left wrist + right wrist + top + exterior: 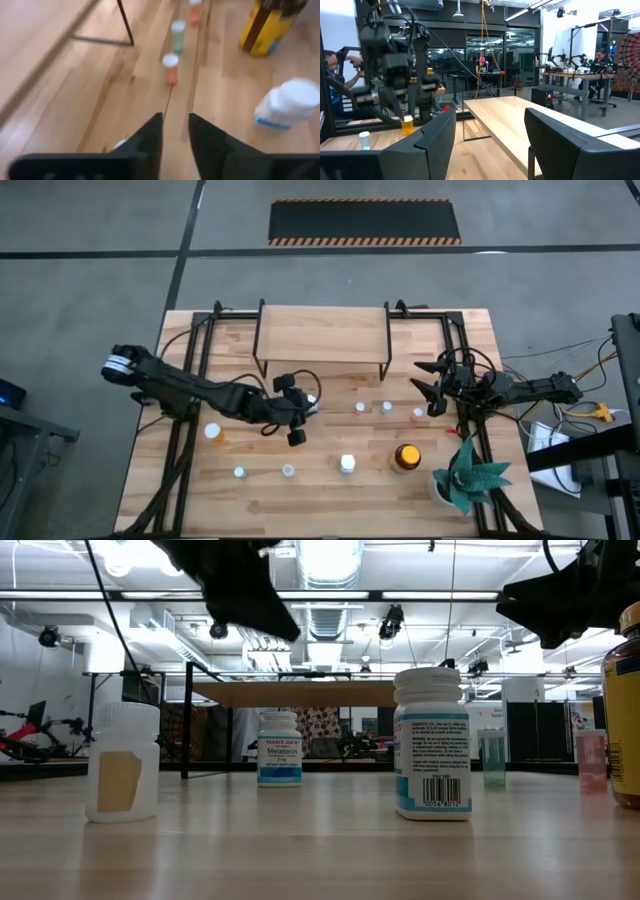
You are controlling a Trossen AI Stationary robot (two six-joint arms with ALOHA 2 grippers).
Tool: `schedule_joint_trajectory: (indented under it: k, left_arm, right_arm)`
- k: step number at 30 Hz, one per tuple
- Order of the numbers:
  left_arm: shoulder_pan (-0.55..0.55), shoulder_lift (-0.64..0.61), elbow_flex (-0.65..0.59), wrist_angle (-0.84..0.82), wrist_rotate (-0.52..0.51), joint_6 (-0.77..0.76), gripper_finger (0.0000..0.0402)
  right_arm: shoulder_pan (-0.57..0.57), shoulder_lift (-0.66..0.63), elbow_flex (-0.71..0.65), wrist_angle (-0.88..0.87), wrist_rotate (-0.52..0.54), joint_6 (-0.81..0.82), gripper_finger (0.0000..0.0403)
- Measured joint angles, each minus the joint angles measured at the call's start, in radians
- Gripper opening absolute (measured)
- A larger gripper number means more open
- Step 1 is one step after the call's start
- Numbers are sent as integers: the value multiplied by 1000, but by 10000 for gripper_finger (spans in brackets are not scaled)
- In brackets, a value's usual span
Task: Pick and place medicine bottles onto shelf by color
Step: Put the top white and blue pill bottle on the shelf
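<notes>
The shelf (320, 335) stands at the table's far middle. My left gripper (300, 412) hovers in front of it, its fingers a narrow gap apart (175, 131) with nothing between them. A white blue-labelled bottle (279, 748) stands on the table below it; its cap (120, 144) shows beside one finger. Three thin vials (360, 409) (386, 408) (418, 414) stand in a row to the right. My right gripper (432, 388) is open and empty beyond them (490, 145). A white bottle (347, 464) and an amber bottle (406, 457) stand nearer the front.
An orange vial (213, 432) and two pale vials (240, 473) (288, 470) stand at the front left. A green spiky plant (465, 477) sits at the front right. Black frame rails (180, 440) run along both table sides. A person (332, 60) is in the room behind.
</notes>
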Motion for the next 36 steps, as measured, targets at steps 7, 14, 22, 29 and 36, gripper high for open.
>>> schedule_joint_trajectory:
  k: [7, 14, 22, 29, 36]
  left_arm:
    - [18, 76, -1, -16, -8, 0, 192]
    - [69, 130, -1, -23, -23, 1, 234]
    - [103, 141, -2, -53, -1, 1, 235]
    - [119, 150, -2, -59, 8, 1, 235]
    - [120, 151, -10, -62, 37, 0, 235]
  right_arm:
    - [0, 0, 0, -1, 0, 0, 226]
    - [0, 0, 0, -1, 0, -6, 226]
    - [0, 0, 0, -1, 1, -7, 226]
    - [0, 0, 0, -2, 1, -7, 226]
    - [0, 0, 0, -5, 2, -7, 226]
